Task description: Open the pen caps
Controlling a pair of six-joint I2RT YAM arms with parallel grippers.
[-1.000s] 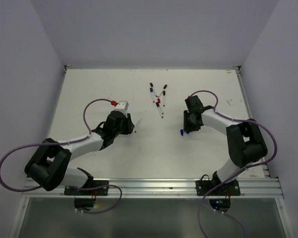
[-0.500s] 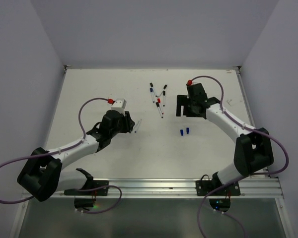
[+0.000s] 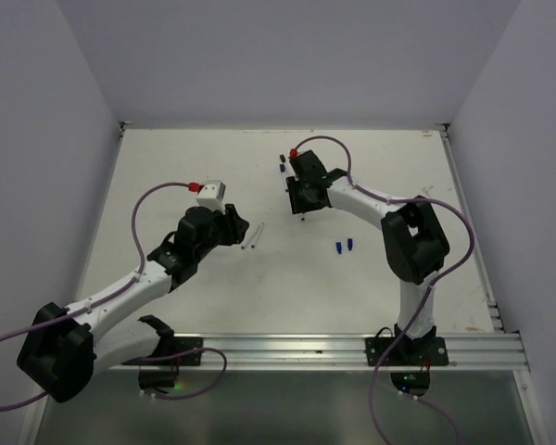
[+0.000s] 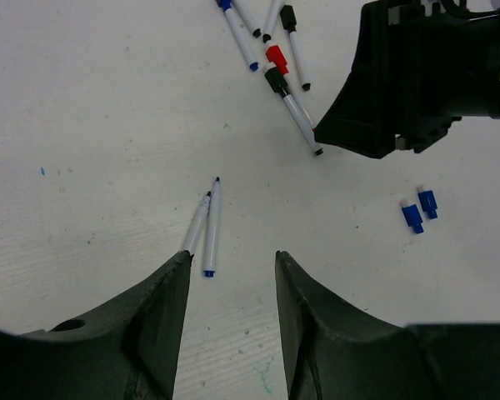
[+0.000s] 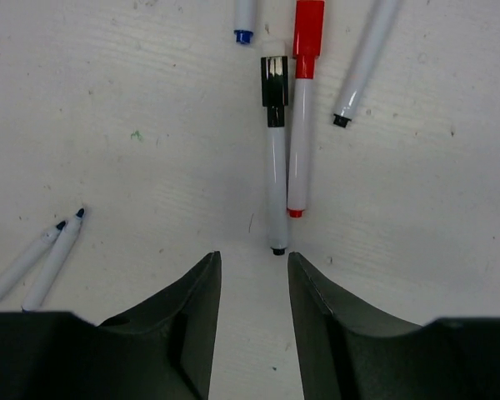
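left gripper (image 4: 232,262): jaws spread, nothing between them, touching nothing; it hangs over bare table left of centre.
left gripper's view: two uncapped pens (image 4: 207,225) lie side by side just ahead of the left finger (image 4: 158,325), tips pointing away.
right gripper (image 5: 252,260): jaws apart, nothing pinched; it hovers over the pen cluster at mid-rear of the table (image 3: 167,167).
right gripper's view: the end of the black-capped pen (image 5: 274,167) lies just ahead of the gap between the fingers, not touched.
loose blue caps (image 3: 344,247): two, off their pens, lying close together on the table right of centre, near side of the right gripper, well apart from the left gripper.
black cap (image 5: 274,82): on its pen, far end from the right gripper.
red cap (image 5: 308,29): on the red-capped pen (image 5: 299,142), just beside the black-capped pen and roughly parallel to it.
blue cap (image 5: 244,17): on a pen at the top edge of the right wrist view, mostly cut off.
fourth pen (image 5: 362,62): tilted, right of the red one; its cap end is out of frame.
edges: walls (image 3: 37,139) on left, right and rear, all well apart from both grippers; metal rail (image 3: 287,345) along the near edge.
room: white tabletop shows between the two grippers and around the loose caps.
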